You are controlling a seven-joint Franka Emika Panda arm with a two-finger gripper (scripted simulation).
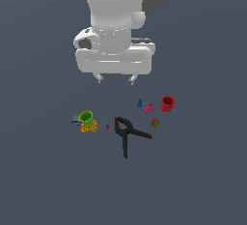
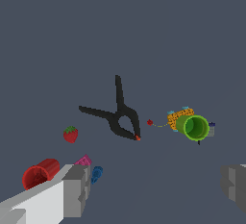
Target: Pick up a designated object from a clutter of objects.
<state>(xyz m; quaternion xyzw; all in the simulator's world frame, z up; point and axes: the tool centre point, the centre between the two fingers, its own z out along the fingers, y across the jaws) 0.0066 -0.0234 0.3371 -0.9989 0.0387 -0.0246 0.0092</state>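
The strawberry (image 1: 155,122) is a tiny red lump with a green top, lying between the red cup (image 1: 167,104) and the black clamp (image 1: 128,133); it also shows in the wrist view (image 2: 70,134). My gripper (image 1: 116,79) hangs open and empty high above the clutter, behind it, with its fingers (image 2: 77,189) spread wide. The red cup (image 2: 39,174) stands upright. The pink brick (image 1: 148,107) and small blue piece (image 1: 140,103) lie beside the cup. The green cup (image 1: 87,118) sits on the orange item (image 1: 89,128) on the exterior view's left.
A tiny red dot (image 1: 107,126) lies between the clamp and the green cup, also seen in the wrist view (image 2: 150,122). The clamp (image 2: 116,116) spreads two arms. Everything rests on a flat dark grey floor (image 1: 43,180).
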